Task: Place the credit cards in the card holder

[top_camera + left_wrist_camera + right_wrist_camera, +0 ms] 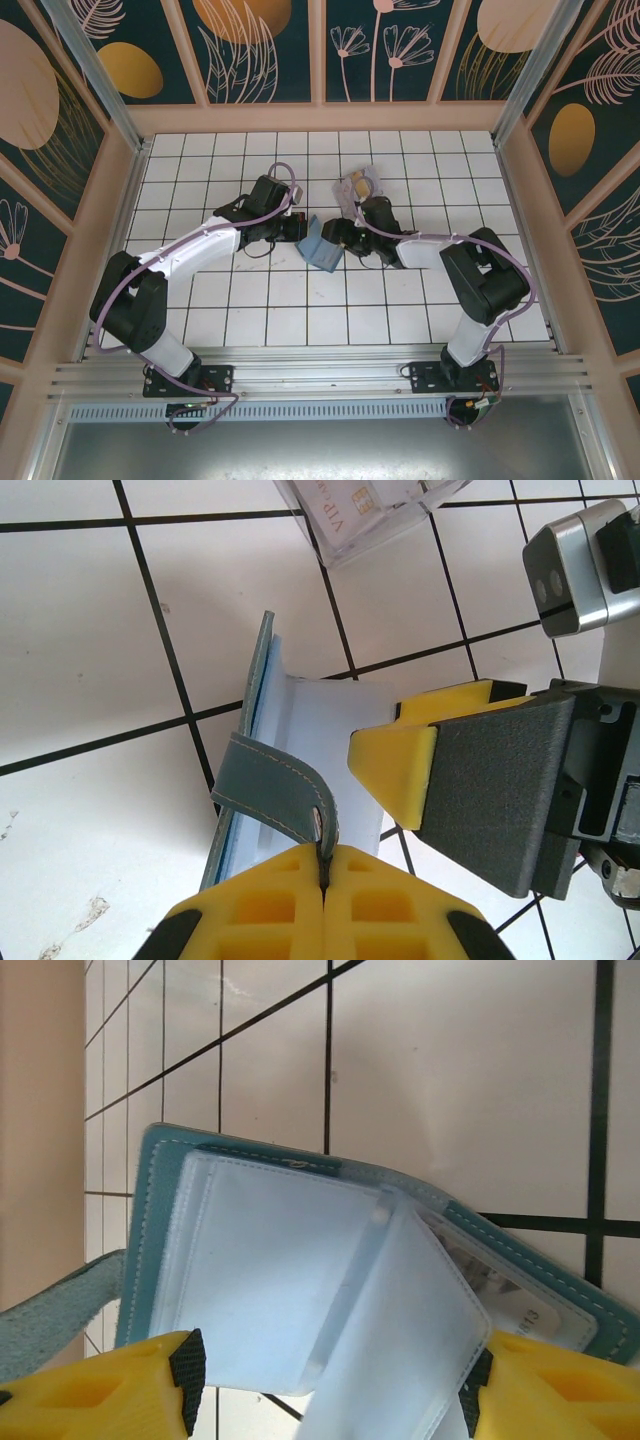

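Observation:
The teal card holder (322, 252) is held up open above the white tiles between my two grippers. My left gripper (325, 852) is shut on its teal strap (270, 780), and the holder's pale inner leaf (325, 715) stands on edge just beyond. My right gripper (330, 1400) is open. Its yellow fingers (100, 1395) straddle the holder's clear plastic sleeves (270, 1270) from the other side, and one of those fingers (395, 765) reaches in over the inner leaf. The credit cards (358, 184) sit in a small bunch on the tiles just behind the right gripper, with their near edge (365, 510) in the left wrist view.
Both arms meet at the middle of the white gridded table (270, 300). Peach-framed walls (320, 118) close in the back and both sides. Open tiles stretch toward the near edge and out to either side.

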### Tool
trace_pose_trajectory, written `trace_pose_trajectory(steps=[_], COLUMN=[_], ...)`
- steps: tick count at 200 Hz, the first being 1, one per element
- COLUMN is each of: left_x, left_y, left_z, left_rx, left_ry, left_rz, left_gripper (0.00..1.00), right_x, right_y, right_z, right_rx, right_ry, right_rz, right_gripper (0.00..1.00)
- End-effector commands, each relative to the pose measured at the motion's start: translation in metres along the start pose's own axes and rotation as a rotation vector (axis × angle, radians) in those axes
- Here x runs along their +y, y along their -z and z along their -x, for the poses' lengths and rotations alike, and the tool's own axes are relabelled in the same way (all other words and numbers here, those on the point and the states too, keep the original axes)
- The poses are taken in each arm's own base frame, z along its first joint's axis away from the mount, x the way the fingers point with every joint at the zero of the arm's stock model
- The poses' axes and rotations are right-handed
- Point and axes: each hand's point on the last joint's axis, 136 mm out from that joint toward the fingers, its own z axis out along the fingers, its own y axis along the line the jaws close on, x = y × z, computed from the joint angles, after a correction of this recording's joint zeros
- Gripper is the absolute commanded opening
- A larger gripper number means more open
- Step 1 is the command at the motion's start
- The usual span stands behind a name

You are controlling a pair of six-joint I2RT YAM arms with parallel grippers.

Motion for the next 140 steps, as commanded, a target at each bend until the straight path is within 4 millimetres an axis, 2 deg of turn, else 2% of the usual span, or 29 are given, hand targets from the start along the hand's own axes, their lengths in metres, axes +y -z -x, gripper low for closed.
trace_pose_trajectory(steps=[1, 38, 69, 102, 109, 112, 120, 140], left_x=[-0.003, -0.002, 0.001, 0.027, 0.033, 0.035, 0.040, 0.043], left_y=[0.005, 0.001, -0.010, -0.016, -0.016, -0.016, -0.015, -0.011], left_z=[0.003, 0.002, -0.011, -0.031, -0.034, -0.036, -0.039, -0.041], left_rx=[-0.015, -0.007, 0.044, 0.089, 0.096, 0.099, 0.101, 0.087], left_ry=[0.012, 0.012, 0.022, 0.045, 0.053, 0.057, 0.067, 0.090], left_rz=[-0.019, -0.023, -0.034, 0.057, 0.074, 0.079, 0.089, 0.077], left_gripper=[0.00, 0.00, 0.00, 0.00, 0.00, 0.00, 0.00, 0.00], right_x=[0.024, 0.027, 0.023, 0.010, 0.009, 0.002, -0.003, -0.016], right_y=[0.001, 0.004, -0.002, -0.005, -0.003, 0.001, 0.007, 0.024], right_z=[0.007, 0.007, 0.008, 0.010, 0.010, 0.020, 0.027, 0.040], right_rx=[-0.001, 0.012, 0.021, 0.020, 0.015, -0.006, -0.022, -0.052], right_ry=[0.034, 0.053, 0.051, 0.043, 0.053, 0.042, 0.039, 0.039], right_rz=[0.050, 0.032, 0.027, -0.002, -0.016, -0.030, -0.044, -0.082], right_gripper=[0.68, 0.68, 0.68, 0.68, 0.68, 0.68, 0.68, 0.68])
